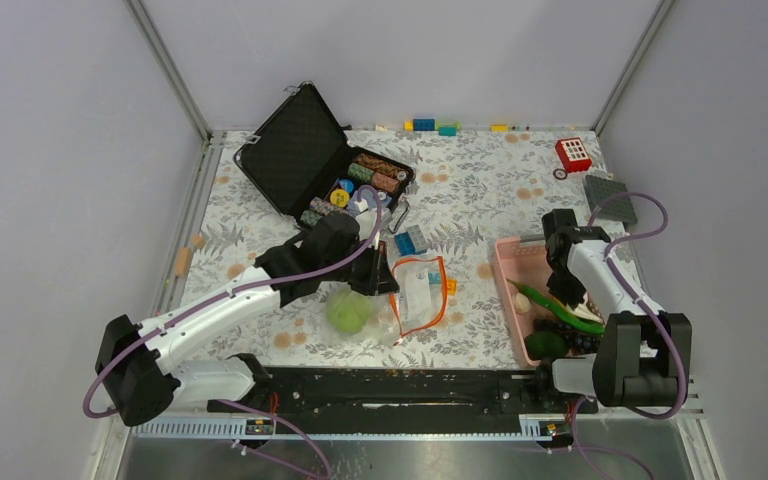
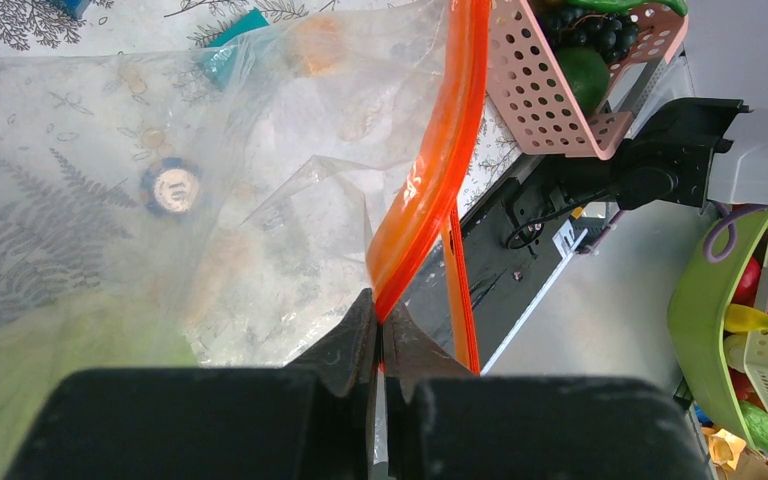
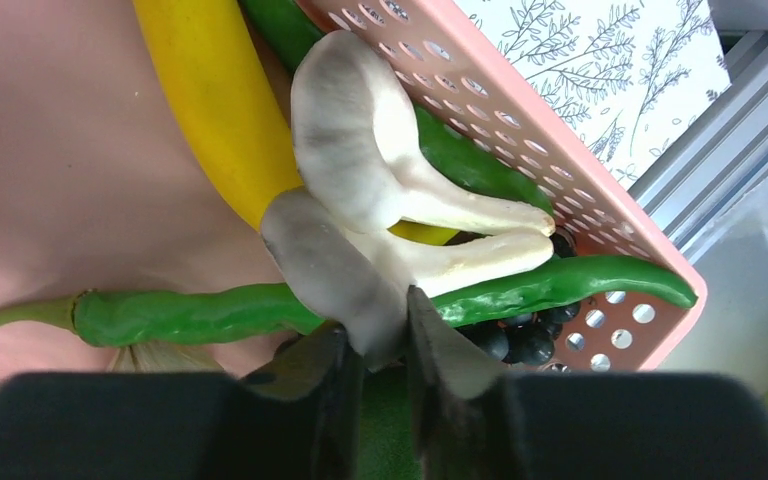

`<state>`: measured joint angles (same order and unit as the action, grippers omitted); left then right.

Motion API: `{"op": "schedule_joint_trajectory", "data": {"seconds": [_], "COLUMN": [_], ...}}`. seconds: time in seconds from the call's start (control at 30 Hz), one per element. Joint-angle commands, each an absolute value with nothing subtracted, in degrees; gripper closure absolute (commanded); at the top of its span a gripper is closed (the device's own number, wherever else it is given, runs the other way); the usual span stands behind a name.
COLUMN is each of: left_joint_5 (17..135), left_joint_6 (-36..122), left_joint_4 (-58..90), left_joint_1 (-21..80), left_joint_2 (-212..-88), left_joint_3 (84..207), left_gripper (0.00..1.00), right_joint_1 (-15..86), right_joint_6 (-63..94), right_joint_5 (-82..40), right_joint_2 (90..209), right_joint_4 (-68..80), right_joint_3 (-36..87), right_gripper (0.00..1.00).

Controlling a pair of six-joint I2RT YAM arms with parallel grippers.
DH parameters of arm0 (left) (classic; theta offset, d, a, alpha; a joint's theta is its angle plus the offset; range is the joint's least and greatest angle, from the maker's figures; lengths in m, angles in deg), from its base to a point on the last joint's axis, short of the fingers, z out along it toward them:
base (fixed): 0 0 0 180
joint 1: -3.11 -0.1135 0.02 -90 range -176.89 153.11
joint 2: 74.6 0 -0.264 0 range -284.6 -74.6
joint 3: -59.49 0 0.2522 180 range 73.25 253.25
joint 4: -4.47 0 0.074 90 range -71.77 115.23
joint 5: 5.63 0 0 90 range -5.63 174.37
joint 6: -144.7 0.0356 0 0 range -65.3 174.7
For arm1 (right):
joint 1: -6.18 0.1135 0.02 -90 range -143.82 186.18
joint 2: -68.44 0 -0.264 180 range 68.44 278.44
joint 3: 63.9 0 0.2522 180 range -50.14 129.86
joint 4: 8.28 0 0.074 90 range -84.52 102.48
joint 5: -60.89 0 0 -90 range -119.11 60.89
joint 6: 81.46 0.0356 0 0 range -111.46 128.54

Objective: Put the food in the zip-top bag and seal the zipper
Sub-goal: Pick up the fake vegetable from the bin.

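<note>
The clear zip-top bag [image 1: 418, 297] lies mid-table, and its orange-red zipper [image 2: 440, 160] rises from my left gripper [image 2: 380, 325], which is shut on that strip. The left gripper [image 1: 385, 275] sits at the bag's left edge. The light-green cabbage [image 1: 349, 311] rests inside the bag and shows blurred through the plastic [image 2: 60, 360]. My right gripper [image 3: 380, 335] reaches down into the pink basket [image 3: 580, 170], shut on the grey cap of a white mushroom piece [image 3: 360, 150]. Long green pods [image 3: 210, 310], a yellow piece [image 3: 215, 90] and dark grapes [image 3: 520, 340] lie around it.
An open black case [image 1: 300, 150] with poker chips stands at the back left. Blue bricks [image 1: 410, 240] lie by the bag's top. A red object [image 1: 572, 153] and a grey baseplate [image 1: 610, 198] sit back right. The pink basket [image 1: 510, 290] stands right of the bag.
</note>
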<state>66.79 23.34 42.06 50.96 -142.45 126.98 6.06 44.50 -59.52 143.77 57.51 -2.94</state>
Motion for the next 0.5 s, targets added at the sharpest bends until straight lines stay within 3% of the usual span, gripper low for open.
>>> {"op": "schedule_joint_trajectory", "data": {"seconds": [0.0,0.1,0.47], "left_joint_5": [66.0,66.1,65.9], "left_joint_6": [24.0,24.0,24.0], "left_joint_4": [39.1,39.0,38.7], "left_joint_1": [50.6,50.6,50.6], "left_joint_2": [-141.0,-140.8,-140.4], "left_joint_3": [126.4,126.3,125.8], "left_gripper": [1.0,1.0,1.0], "right_joint_1": [5.8,5.9,5.9], "right_joint_6": [44.6,42.9,35.4], "right_joint_5": [-59.4,-56.7,-41.4], "right_joint_2": [140.2,137.8,126.7], "right_joint_4": [58.9,58.1,53.7], "right_joint_3": [-3.1,-3.1,-3.7], "right_gripper": [0.82,1.0,1.0]}}
